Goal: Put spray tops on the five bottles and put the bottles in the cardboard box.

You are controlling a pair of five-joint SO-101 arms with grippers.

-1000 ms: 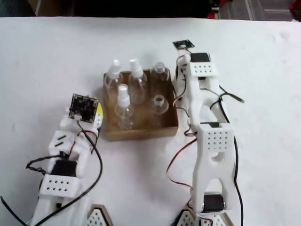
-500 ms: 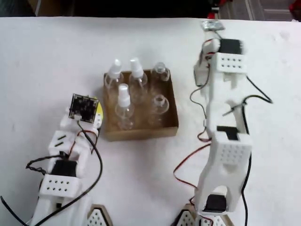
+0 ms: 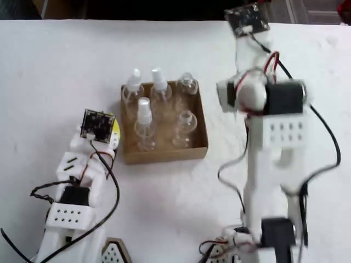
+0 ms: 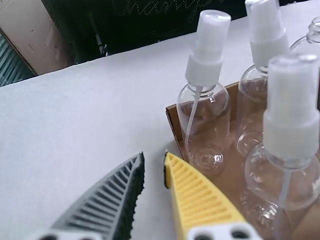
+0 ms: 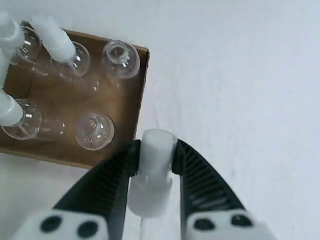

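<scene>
R gripper [image 5: 156,150], clamping white plastic spray top [image 5: 152,175], swung right off brown cardboard box [image 3: 203,123]; 2 clear bottles [image 3: 185,121] uncapped; L fingers [image 4: 195,195] narrow, empty.

Left gripper [image 4: 153,162], tips slightly apart and holding nothing, just beside cardboard box [image 4: 174,122] with three spray-topped bottles [image 4: 202,115].

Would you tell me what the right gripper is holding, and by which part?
The right gripper pinches a spray top across its white head, between both fingers.
</scene>
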